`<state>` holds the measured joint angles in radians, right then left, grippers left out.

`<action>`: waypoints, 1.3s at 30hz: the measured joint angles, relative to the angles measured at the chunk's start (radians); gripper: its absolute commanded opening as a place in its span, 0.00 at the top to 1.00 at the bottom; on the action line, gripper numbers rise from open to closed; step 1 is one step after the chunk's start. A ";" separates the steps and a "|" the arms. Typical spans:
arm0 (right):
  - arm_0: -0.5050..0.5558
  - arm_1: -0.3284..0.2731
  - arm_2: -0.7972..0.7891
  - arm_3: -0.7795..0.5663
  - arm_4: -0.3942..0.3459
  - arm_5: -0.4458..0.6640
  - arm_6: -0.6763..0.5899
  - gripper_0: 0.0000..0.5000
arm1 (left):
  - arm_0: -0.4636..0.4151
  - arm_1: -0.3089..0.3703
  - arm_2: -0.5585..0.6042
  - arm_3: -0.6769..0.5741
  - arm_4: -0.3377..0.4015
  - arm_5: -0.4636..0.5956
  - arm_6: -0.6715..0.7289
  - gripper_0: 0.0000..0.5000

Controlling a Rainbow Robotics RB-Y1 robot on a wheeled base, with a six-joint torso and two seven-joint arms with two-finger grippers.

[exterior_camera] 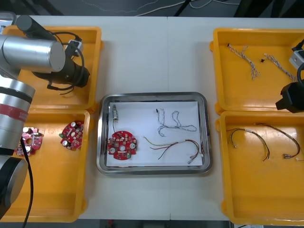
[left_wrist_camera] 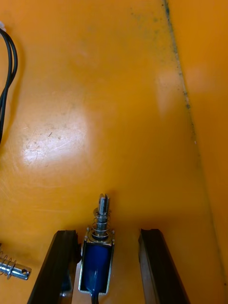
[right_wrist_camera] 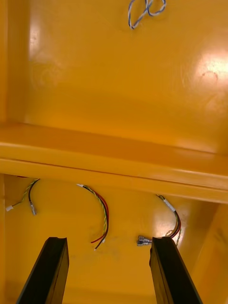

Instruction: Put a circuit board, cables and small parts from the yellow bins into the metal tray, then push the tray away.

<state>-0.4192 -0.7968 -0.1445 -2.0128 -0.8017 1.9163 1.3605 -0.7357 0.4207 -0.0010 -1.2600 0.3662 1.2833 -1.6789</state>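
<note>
Straddling a small metal part point(left_wrist_camera: 97, 259) in the far left yellow bin point(exterior_camera: 92, 35), the left tool point(left_wrist_camera: 107, 232) is spread and not yet pinching.

Its fingers point(left_wrist_camera: 61, 266) stand apart around the blue-bodied part, which lies close against one finger with a gap to the other. A second metal part point(left_wrist_camera: 12, 270) lies just outside them, and a black cable point(left_wrist_camera: 7, 71) curves farther off on the bin floor. The right tool point(right_wrist_camera: 109, 240) hangs spread and empty over the near right bin point(exterior_camera: 228, 190), above loose red and yellow cables point(right_wrist_camera: 102, 213). On the tabletop point(exterior_camera: 152, 47) between the bins, the metal tray point(exterior_camera: 152, 96) holds a circuit board point(exterior_camera: 123, 144), a blue and white cable point(exterior_camera: 173, 121), a red and yellow tray cable point(exterior_camera: 175, 146) and a metal piece point(exterior_camera: 114, 114) near its far left corner. Two spare boards point(exterior_camera: 72, 135) lie in the near left bin point(exterior_camera: 47, 216).
</note>
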 measured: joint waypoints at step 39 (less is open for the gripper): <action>0.143 -0.006 -0.053 -0.094 -0.028 0.000 -0.162 0.00 | -0.002 0.002 0.051 -0.198 0.044 0.397 0.000 1.00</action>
<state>-0.2758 -0.8033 -0.1972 -2.1068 -0.8299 1.9164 1.1986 -0.7380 0.4222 0.0501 -1.4578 0.4101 1.6807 -1.6788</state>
